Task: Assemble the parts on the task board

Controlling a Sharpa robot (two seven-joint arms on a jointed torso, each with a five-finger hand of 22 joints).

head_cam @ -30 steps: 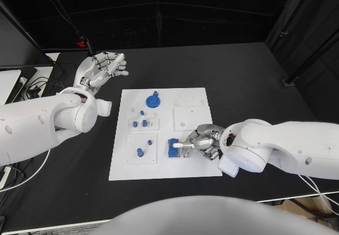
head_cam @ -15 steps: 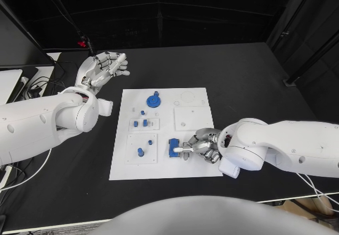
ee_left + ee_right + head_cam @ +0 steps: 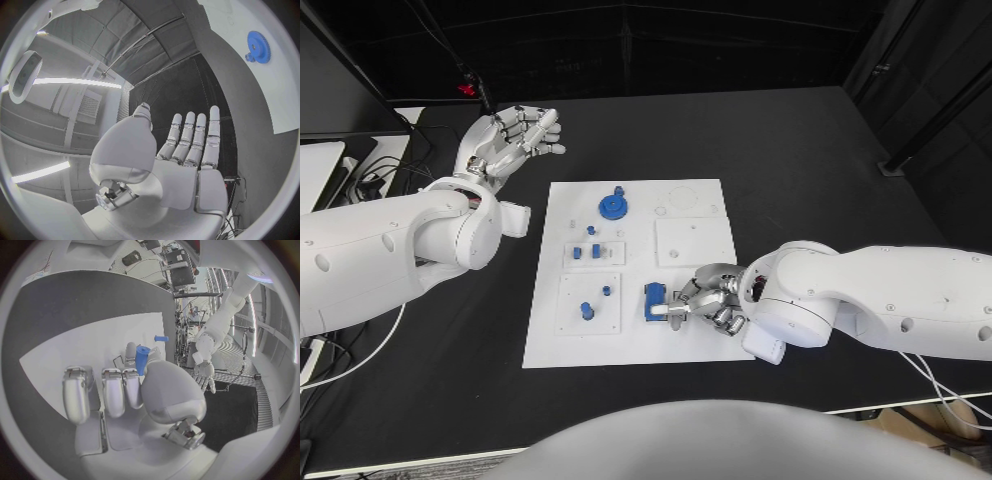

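Note:
The white task board [image 3: 697, 345] lies mid-table. On it sit a blue gear [image 3: 613, 207], small blue pegs [image 3: 590, 250] on a plate, another blue peg [image 3: 586, 310], and an upright blue part [image 3: 653, 301] near the front. My right hand [image 3: 707, 300] is curled beside that part, and its fingertips pinch it from the right. In the right wrist view the blue part [image 3: 142, 359] stands between the thumb and a finger of the right hand [image 3: 125, 390]. My left hand [image 3: 511, 138] is raised off the board's far left corner with its fingers straight and apart, holding nothing; the left wrist view shows the left hand [image 3: 187, 150] and the gear [image 3: 257, 46].
A white square plate lies on the board's right half. Black table surrounds the board. Cables and a pale device [image 3: 322, 170] sit at the table's left edge. A dark post [image 3: 913, 110] stands at the far right.
My right hand has slid a little toward the table's front, and its fingers have closed in on the blue part. The left hand has stayed put.

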